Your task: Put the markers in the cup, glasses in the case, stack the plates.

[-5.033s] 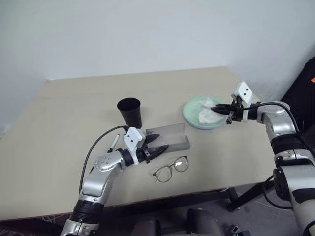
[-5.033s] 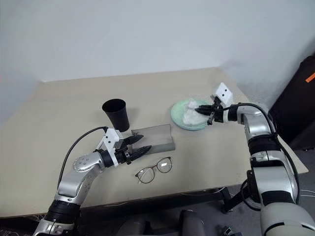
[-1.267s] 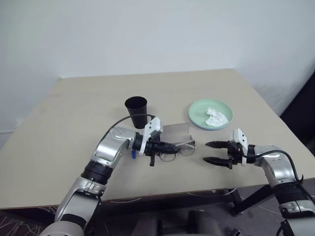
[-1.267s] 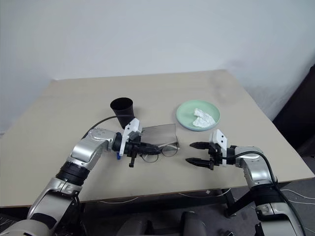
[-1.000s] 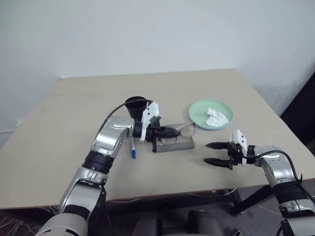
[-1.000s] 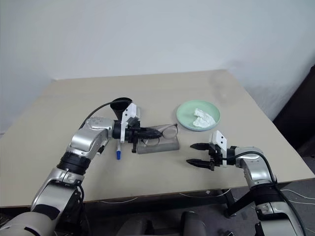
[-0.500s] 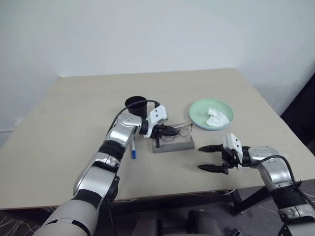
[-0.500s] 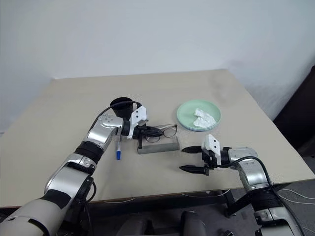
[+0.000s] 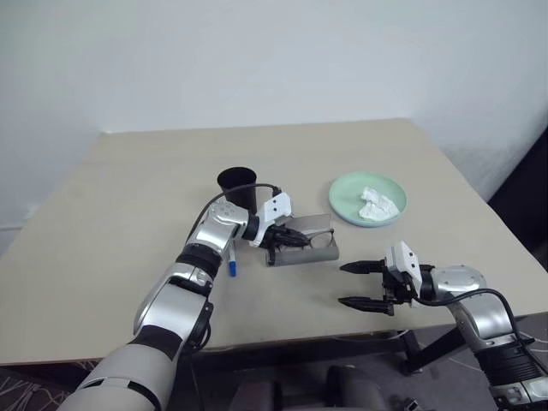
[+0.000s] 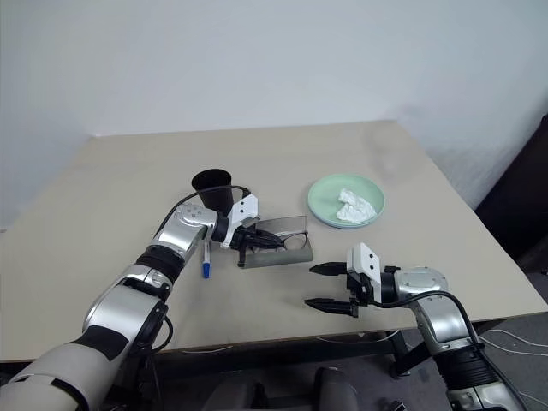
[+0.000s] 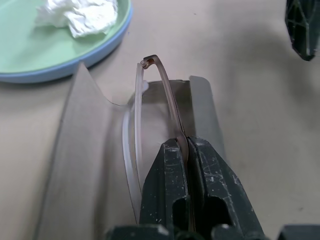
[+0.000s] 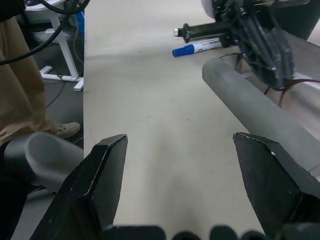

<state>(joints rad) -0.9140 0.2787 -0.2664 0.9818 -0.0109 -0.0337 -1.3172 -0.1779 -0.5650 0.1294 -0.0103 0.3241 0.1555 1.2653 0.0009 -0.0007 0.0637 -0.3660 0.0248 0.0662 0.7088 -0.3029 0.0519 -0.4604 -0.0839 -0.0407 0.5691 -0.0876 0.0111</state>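
L gripper point(image 9: 289, 240) pinched tight on the glasses point(image 11: 150, 115), over the open case point(image 9: 301, 242). Looks like lenses sit partly inside. Lower flat, then let go. R gripper point(image 9: 366, 284) spread wide, empty, just beside the case.

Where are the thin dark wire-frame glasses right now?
The thin dark wire-frame glasses are pinched in the left gripper, inside the open grey case at table centre, just right of the black cup.
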